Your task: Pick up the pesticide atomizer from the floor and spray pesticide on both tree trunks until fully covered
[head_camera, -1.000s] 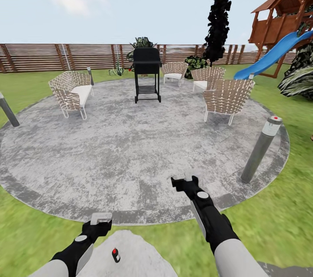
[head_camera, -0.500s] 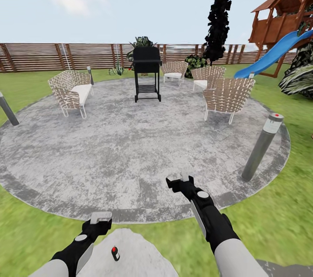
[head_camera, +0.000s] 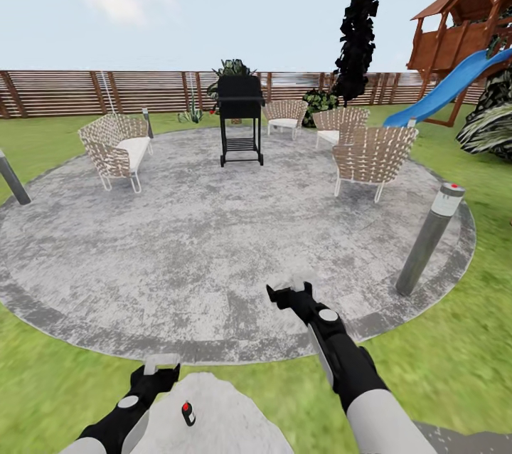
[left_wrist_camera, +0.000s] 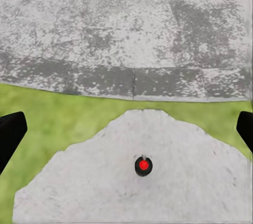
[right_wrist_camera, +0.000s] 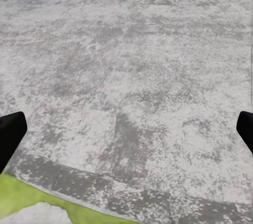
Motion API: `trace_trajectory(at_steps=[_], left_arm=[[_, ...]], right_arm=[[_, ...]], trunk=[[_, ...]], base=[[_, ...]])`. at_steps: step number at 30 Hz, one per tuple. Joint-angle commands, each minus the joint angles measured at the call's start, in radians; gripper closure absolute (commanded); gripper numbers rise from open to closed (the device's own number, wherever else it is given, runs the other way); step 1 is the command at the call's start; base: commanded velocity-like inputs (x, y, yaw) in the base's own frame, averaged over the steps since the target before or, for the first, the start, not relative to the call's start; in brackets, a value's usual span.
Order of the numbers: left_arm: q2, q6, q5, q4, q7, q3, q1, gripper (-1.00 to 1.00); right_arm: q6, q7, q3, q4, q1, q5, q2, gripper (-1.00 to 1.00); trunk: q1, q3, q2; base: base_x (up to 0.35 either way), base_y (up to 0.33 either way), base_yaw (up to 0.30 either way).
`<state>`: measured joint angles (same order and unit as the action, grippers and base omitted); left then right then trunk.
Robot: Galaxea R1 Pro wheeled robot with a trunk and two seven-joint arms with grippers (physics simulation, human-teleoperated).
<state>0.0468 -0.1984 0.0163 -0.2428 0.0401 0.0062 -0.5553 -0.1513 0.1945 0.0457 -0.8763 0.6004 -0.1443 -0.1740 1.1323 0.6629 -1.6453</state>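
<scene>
In the head view we see the pesticide atomizer (head_camera: 188,413) standing at the bottom centre of the frame on a pale stone slab (head_camera: 227,418) set in the grass (head_camera: 57,376), a small dark bottle with a red spot on top. The left claw (head_camera: 161,365) hangs just to the upper left of it, apart from it, and the right claw (head_camera: 288,292) reaches out over the near edge of the round grey patio (head_camera: 213,240); from here we cannot tell how wide either stands. Farther up the frame are a black grill (head_camera: 240,119), woven chairs (head_camera: 373,159), a grey bollard (head_camera: 427,240) at the right, a slatted wooden fence (head_camera: 85,92) across the middle, and a playhouse with a blue slide (head_camera: 444,91) at the upper right. In the left wrist view the atomizer (left_wrist_camera: 143,165) sits low and centred on the slab (left_wrist_camera: 200,182), seen from above, with dark fingertips (left_wrist_camera: 9,134) at both side edges, spread wide and holding nothing. In the right wrist view the fingertips (right_wrist_camera: 10,132) are likewise spread wide and empty over mottled paving (right_wrist_camera: 137,76), with a strip of grass (right_wrist_camera: 31,197) at the lower left.
</scene>
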Motion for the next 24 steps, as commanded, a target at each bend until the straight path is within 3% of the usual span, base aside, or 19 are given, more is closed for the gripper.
trace_trajectory(at_steps=[1, 14, 21, 24], left_arm=[[-0.002, -0.009, 0.002, 0.002, 0.001, 0.000, 0.000, -1.00], [-0.008, -0.031, 0.005, 0.005, 0.003, 0.003, 0.000, -1.00], [-0.008, -0.035, 0.006, 0.004, 0.002, 0.002, 0.000, -1.00], [-0.007, -0.034, 0.008, 0.003, 0.004, 0.006, 0.000, -1.00]], right_arm=[[-0.008, 0.004, -0.007, -0.008, 0.001, -0.011, 0.000, -1.00], [-0.011, 0.003, -0.015, -0.044, 0.001, -0.011, 0.000, -1.00], [-0.011, 0.003, -0.015, -0.045, 0.001, -0.011, 0.000, -1.00], [-0.011, 0.001, -0.016, -0.076, 0.001, -0.011, 0.000, -1.00]], trunk=[[0.000, 0.001, 0.000], [0.000, 0.001, 0.000], [0.000, 0.001, 0.000], [0.011, 0.012, -0.021]], base=[[0.020, 0.000, 0.000], [0.282, 0.000, 0.000], [0.049, 0.000, 0.000], [0.002, 0.000, 0.000]])
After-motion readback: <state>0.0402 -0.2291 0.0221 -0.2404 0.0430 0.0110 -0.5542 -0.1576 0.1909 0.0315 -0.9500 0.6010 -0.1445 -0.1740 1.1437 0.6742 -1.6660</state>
